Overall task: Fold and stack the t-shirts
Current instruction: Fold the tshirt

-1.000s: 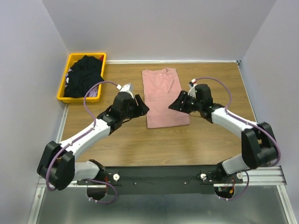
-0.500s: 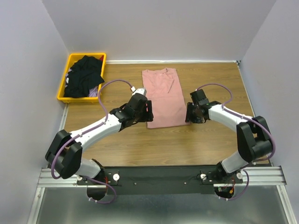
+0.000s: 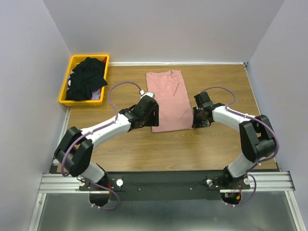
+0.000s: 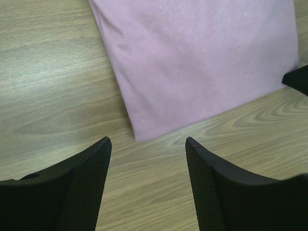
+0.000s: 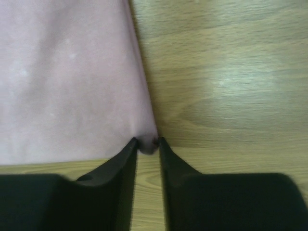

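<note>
A dusty pink t-shirt, folded into a long rectangle with a plain side up, lies at the middle of a wooden table. The right gripper pinches the shirt's near right corner between its nearly closed jaws. The left gripper hovers at the near left corner, jaws spread wide and holding nothing. At the far left sits a yellow bin (heaped with black t-shirts). Purple cables loop from both arms.
</note>
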`<state>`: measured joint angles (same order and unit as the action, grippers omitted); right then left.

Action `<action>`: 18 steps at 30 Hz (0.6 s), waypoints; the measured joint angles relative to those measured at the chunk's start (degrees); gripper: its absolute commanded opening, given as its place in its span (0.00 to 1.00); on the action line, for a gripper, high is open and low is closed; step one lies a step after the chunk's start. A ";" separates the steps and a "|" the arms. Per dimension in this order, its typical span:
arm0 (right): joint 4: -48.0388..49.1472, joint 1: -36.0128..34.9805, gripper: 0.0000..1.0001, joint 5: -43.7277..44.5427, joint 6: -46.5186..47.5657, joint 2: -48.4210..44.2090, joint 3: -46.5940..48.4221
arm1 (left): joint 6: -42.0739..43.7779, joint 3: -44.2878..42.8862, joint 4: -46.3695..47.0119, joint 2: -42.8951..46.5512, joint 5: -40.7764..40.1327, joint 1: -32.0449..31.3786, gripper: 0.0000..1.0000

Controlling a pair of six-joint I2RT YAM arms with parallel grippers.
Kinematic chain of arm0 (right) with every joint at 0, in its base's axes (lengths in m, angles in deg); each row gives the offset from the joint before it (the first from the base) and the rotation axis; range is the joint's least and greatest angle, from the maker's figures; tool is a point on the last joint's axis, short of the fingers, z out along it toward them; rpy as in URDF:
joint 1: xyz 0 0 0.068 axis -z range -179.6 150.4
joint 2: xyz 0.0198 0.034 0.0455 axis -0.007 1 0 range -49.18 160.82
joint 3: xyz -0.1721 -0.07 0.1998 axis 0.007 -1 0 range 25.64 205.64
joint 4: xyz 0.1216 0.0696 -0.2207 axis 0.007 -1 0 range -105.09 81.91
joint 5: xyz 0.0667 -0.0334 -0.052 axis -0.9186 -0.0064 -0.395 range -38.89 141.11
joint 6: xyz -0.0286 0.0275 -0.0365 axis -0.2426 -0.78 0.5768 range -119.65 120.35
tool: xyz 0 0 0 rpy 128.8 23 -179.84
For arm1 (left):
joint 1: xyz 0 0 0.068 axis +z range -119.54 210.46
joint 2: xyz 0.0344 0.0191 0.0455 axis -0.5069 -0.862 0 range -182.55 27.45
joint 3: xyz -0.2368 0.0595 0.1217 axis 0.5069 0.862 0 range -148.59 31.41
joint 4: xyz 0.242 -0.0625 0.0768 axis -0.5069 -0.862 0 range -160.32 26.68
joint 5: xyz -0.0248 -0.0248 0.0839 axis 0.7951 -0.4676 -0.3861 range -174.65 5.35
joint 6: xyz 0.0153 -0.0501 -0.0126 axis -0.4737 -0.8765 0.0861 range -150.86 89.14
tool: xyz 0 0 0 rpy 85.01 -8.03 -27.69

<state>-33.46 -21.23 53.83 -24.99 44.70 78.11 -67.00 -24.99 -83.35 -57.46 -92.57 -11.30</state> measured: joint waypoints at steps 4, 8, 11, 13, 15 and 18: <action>0.61 -0.33 0.01 -1.31 -0.26 0.63 0.42 | 0.20 -0.55 -1.14 -2.49 0.52 -0.11 0.70; 0.92 -1.09 0.01 -1.20 -0.04 0.68 0.52 | 0.17 -1.70 -2.60 -5.60 1.79 -0.11 0.68; 1.31 -2.12 0.01 -0.68 -0.04 0.68 0.52 | 0.04 -2.23 -2.91 -7.54 2.49 -0.11 0.59; 1.53 -2.80 0.01 -0.48 -0.07 0.68 0.52 | -0.09 -2.58 -3.08 -8.85 2.67 -0.15 0.53; 1.73 -3.58 0.01 -0.28 -0.07 0.68 0.52 | -0.35 -3.06 -3.30 -10.14 2.84 -0.17 0.49; 1.84 -4.50 0.01 -0.02 -0.07 0.68 0.52 | -0.81 -3.43 -3.45 -11.50 3.04 -0.26 0.46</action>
<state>-31.62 -25.73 53.81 -25.06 45.38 78.63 -67.81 -28.42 -86.81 -68.95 -89.53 -11.56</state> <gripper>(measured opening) 0.014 0.477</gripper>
